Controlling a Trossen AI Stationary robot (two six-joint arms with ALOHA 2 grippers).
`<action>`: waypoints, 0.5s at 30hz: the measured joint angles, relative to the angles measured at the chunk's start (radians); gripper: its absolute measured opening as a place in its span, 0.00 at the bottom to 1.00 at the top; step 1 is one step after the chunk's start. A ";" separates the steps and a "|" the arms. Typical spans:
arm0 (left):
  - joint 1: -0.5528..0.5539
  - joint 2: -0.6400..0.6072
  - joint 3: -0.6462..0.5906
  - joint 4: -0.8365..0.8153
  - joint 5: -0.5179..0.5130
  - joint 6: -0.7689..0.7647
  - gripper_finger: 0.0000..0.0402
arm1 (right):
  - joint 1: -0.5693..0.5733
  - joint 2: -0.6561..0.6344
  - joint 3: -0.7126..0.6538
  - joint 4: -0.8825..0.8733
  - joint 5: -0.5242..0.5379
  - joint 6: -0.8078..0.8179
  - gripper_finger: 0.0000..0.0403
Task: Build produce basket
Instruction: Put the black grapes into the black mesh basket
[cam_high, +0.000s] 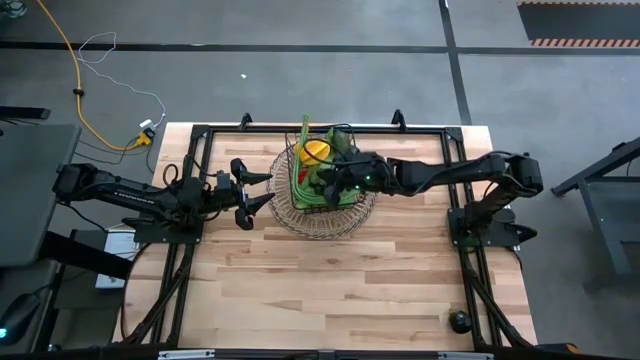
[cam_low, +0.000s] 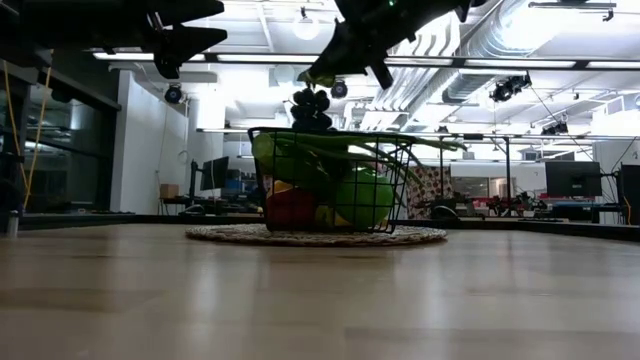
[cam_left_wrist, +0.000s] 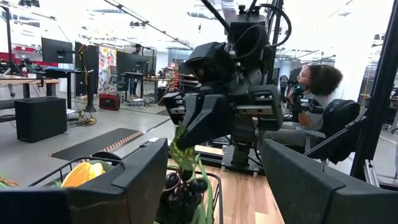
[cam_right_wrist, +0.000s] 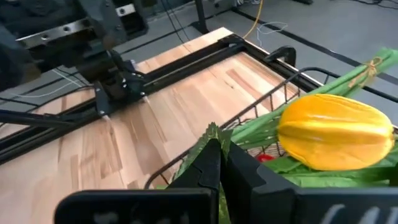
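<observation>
The dark wire basket stands on a round woven mat at the table's middle far part. In it lie a yellow ribbed fruit, long green beans, a green apple and a red fruit. My right gripper hovers over the basket, shut on a dark grape bunch that hangs above the rim. My left gripper is open, raised just left of the basket, its fingers pointing at it. My right gripper pinches the green leaf at the top of the grape bunch between its two fingers, which slant down from the table's right side. The grapes hang below the fingers, lifted clear, above the produce in the basket.
Black frame rails run along the table's left, right and far sides. A small black round object sits near the right near corner. Bare wood lies near of the basket. A seated person shows in the room beyond.
</observation>
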 joint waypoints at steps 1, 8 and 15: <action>0.000 0.000 0.000 0.000 0.000 0.000 0.61 | -0.001 0.000 0.000 -0.005 -0.001 0.002 0.00; 0.000 0.000 0.000 0.000 0.000 0.000 0.61 | -0.004 0.000 0.000 -0.051 -0.021 -0.003 0.03; 0.000 0.000 0.000 0.000 0.000 0.000 0.61 | -0.004 0.000 0.000 -0.040 -0.044 -0.029 0.29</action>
